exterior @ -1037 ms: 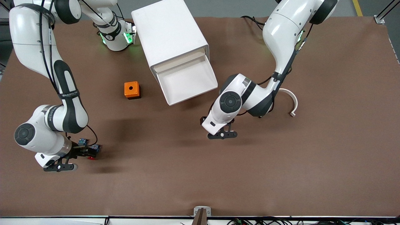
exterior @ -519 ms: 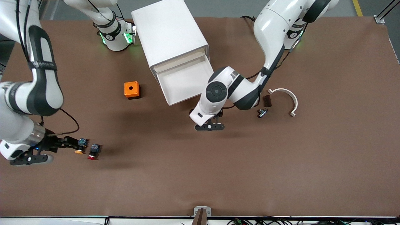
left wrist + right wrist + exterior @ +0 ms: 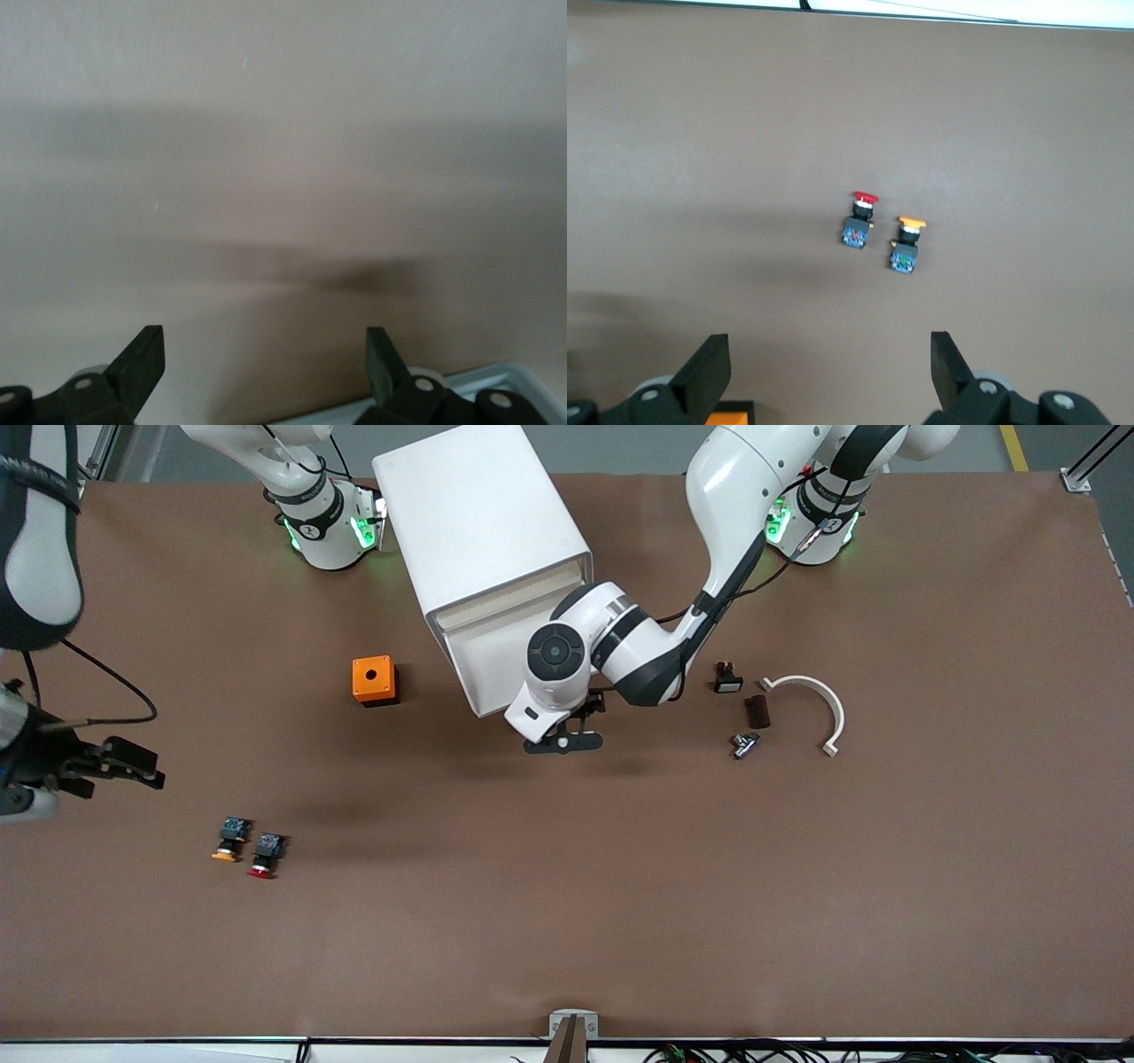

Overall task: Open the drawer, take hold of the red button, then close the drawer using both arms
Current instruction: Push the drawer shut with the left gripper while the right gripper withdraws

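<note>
**Red-capped button lying on the table, drawer standing open, both grippers empty**

The right gripper point(image 3: 133, 766) is hanging over the table point(image 3: 567, 921) at the edge by the right arm's end, about midway between the robots' edge and the front camera's edge. Its fingers point(image 3: 709, 372) are standing apart with nothing between them, as the right wrist view is showing.

The button point(image 3: 264, 854) with the red cap is lying on its side on the table, toward the right arm's end and nearer to the front camera than the right gripper's spot. Just beside it, a touch closer to that end's edge, a like button with an orange-yellow cap point(image 3: 229, 840) is lying the same way; the two are close but apart. In the right wrist view both are showing with their caps pointing the same way, the red-capped one point(image 3: 859, 220) and the yellow-capped one point(image 3: 906, 244).

An orange box point(image 3: 374, 680) with a round hole is sitting farther from the front camera, beside the cabinet point(image 3: 478, 522), which is standing near the middle of the robots' edge.

The drawer point(image 3: 483, 669) is sticking out of the cabinet toward the front camera. The left gripper point(image 3: 567, 731) is hovering over its front lip, fingers point(image 3: 142, 363) spread wide and holding nothing.

Toward the left arm's end, a small black part point(image 3: 726, 678), a dark brown block point(image 3: 757, 710), a small metal piece point(image 3: 742, 744) and a white curved strip point(image 3: 819, 707) are lying near one another.
</note>
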`<state>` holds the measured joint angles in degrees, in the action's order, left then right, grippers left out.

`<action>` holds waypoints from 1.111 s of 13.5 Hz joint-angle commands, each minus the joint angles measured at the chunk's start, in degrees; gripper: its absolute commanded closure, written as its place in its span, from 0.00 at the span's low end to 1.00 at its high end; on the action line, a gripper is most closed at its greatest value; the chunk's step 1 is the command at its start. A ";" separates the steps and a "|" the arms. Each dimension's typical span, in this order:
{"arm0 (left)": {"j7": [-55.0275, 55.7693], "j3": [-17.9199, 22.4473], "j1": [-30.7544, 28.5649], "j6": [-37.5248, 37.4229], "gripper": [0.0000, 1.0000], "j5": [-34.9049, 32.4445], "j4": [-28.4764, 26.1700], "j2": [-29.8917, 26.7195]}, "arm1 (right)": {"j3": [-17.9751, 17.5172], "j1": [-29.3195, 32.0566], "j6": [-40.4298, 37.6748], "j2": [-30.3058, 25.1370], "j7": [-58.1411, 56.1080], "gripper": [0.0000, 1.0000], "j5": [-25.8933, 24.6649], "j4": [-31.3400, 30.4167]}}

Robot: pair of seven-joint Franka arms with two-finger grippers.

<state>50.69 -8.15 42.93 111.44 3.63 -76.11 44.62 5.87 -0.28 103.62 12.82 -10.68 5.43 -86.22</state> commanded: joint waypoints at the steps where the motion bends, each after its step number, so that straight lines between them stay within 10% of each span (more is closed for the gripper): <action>1: 3.35 -1.41 1.45 -3.16 0.00 1.72 -0.36 -0.93 | 0.81 -1.21 -3.93 -5.34 5.91 0.00 0.46 -2.29; 15: 8.29 -6.26 5.41 -3.34 0.00 2.52 -0.88 -0.40 | 0.11 -2.26 -13.79 -8.08 6.99 0.00 -5.93 3.16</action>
<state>58.91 -13.89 47.67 108.79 5.23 -76.73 44.62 5.84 -2.23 90.34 4.41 -4.26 2.93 -84.45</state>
